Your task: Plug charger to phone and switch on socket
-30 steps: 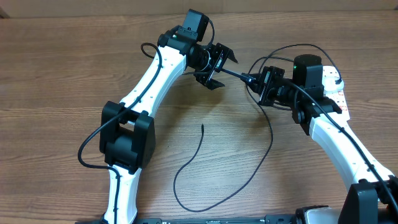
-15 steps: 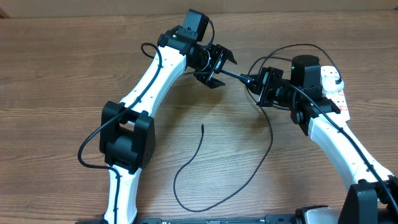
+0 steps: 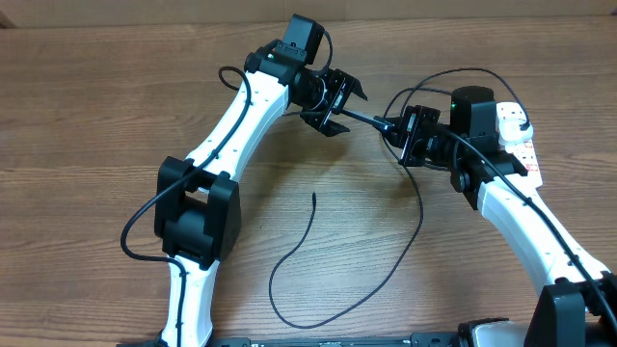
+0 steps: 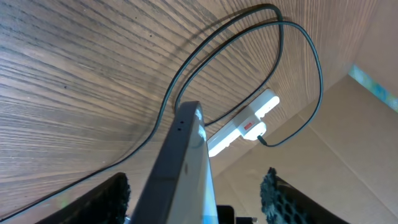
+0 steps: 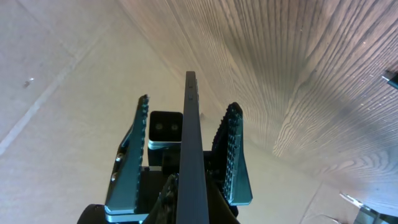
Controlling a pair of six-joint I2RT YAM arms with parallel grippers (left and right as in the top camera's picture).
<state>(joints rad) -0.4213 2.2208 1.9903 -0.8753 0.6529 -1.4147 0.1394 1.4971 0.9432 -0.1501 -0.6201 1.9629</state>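
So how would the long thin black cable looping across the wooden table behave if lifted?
Probably floppy: the long thin black cable lies in loose curves. Likely light, being so thin. Its free tip would probably dangle and trail when raised.

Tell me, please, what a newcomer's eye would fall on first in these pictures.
First, the phone, lifted edge-on near the top middle, between the left jaws and the right jaws; which pair grips it I cannot tell. Next, the black charger cable, looping loose over the table below, its tip lying free at the centre. The white socket lies at the right edge, partly under the right arm.
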